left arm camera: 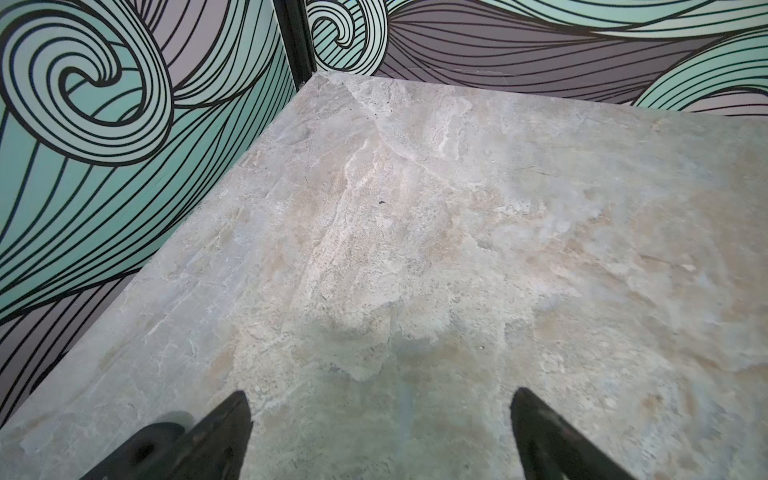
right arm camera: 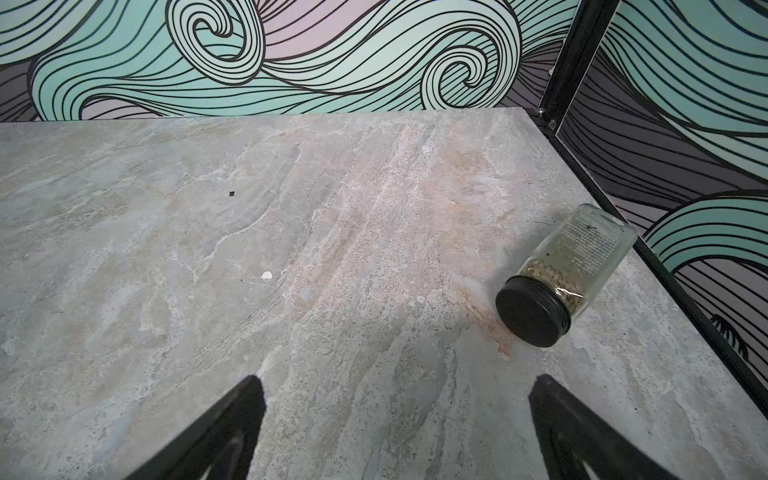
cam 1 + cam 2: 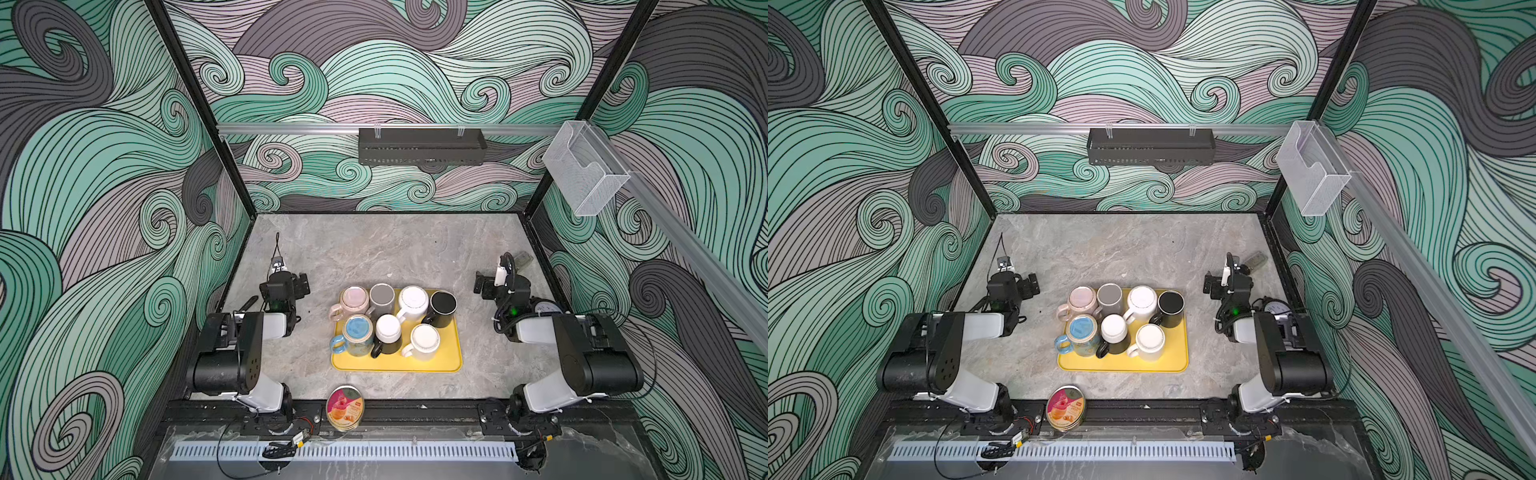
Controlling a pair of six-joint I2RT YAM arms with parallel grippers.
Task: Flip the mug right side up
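Both arms are sitting folded at the sides of the marble-look table (image 1: 457, 208), and neither is working on a mug. The left gripper (image 1: 379, 395) is standing wide open with only bare tabletop between its fingers. The right gripper (image 2: 397, 380) is spread just as wide and is holding nothing.

The mugs are sitting packed together on a yellow tray (image 3: 415, 366). The tray is lying between the two grippers and a little back from them, toward the arm bases, so neither wrist camera is catching it. In both top views seven mugs are standing there. A pink mug (image 3: 354, 299), a grey mug (image 3: 382, 296), a tall white mug (image 3: 412, 300) and an all-black mug (image 3: 442, 305) are forming the row nearer the grippers. A blue mug (image 3: 357, 330), a white-topped black mug (image 3: 387, 332) and a squat white mug (image 3: 424, 340) are forming the row behind. Most are showing flat, closed tops, which I am reading as bases facing up. From this height I cannot tell for certain which are inverted.

The task is looking unstarted: the reach, grasp, lift, flip and set-down are all remaining. A spice jar (image 2: 569, 270) is lying on its side just ahead of the right gripper, toward its outer side. A round tin (image 3: 345, 407) is sitting back by the arm bases, apart from the tray.
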